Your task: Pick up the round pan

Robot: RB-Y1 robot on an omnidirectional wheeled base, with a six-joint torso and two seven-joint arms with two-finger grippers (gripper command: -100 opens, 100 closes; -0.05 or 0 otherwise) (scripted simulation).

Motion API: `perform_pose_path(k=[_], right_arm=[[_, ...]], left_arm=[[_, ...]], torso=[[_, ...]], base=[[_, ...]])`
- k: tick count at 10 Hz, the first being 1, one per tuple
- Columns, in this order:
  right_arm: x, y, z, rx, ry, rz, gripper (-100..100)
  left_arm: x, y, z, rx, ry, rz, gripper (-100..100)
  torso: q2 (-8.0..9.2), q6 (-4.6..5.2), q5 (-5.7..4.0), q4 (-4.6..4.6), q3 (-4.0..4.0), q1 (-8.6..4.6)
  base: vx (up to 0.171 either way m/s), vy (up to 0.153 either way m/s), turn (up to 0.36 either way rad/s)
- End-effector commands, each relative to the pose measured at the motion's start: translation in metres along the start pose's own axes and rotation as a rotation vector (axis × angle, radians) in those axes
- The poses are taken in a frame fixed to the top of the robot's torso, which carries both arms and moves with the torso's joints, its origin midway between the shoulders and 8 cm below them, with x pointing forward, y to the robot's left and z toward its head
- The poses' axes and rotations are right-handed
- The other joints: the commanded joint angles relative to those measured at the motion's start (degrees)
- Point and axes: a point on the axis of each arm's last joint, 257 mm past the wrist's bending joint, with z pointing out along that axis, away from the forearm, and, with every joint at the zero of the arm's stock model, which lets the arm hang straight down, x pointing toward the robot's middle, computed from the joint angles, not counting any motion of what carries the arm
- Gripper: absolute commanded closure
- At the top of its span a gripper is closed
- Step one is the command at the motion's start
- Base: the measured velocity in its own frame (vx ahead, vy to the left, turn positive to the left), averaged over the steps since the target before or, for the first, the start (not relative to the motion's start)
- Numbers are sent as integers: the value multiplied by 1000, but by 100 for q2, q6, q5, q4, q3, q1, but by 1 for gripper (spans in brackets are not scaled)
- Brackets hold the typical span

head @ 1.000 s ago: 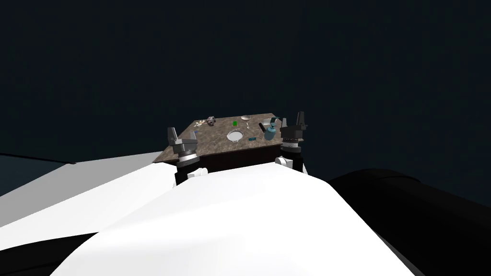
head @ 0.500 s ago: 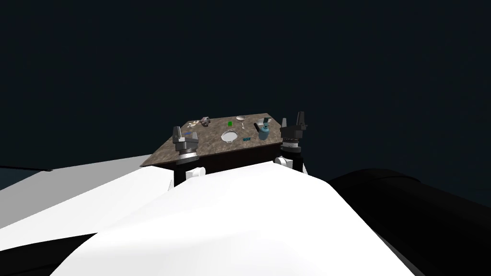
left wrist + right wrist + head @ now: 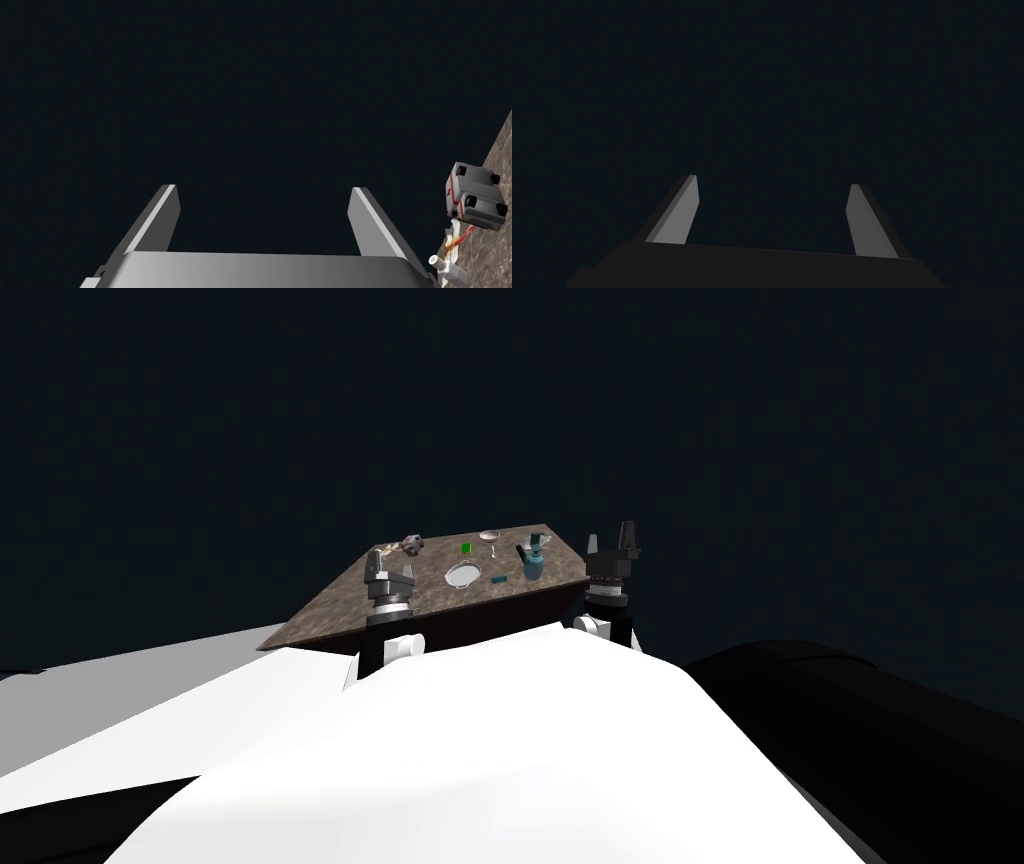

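The round pan, pale and shallow with small side handles, lies flat near the middle of a brown mottled tabletop. My left gripper stands open over the table's near left part, short of the pan and to its left, with nothing between its fingers. My right gripper is raised beside the table's right edge, open and empty, fingers spread wide.
On the table right of the pan stand a teal bottle and a small teal item, and beyond it a small green block, a white bowl, a grey toy vehicle and a white shaker. All around is dark.
The whole table has shifted left in the head view as I turned. My left gripper has moved in over the tabletop, nearer the pan. The right arm holds its pose.
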Motion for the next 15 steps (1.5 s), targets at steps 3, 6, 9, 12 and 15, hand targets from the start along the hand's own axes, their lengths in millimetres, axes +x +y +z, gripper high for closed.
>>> perform_pose_path(k=[3, 6, 9, 12, 15], right_arm=[[0, 0, 0, 0, 0, 0, 0], [0, 0, 0, 0, 0, 0, 0], [0, 0, 0, 0, 0, 0, 0], [0, 0, 0, 0, 0, 0, 0], [0, 0, 0, 0, 0, 0, 0]], left_arm=[[-9, 16, 7, -66, -19, 1, -100], [-16, 29, 12, -123, -36, -1, -100], [-23, 42, 15, -181, -55, -6, -100], [-28, 55, 15, -234, -69, -10, -100], [-35, 71, 16, -299, -89, -19, -100]], torso=[[1, -1, 3, 0, 1, 16], [1, -1, 1, 0, 1, 8], [1, -2, 3, 0, 1, 17], [2, -3, 4, 0, 1, 21], [-1, -4, 8, -1, -1, 42]], base=[[-8, -130, -78], [-7, -151, -84], [-1, -120, -79], [2, -91, -52], [13, -58, -52]])
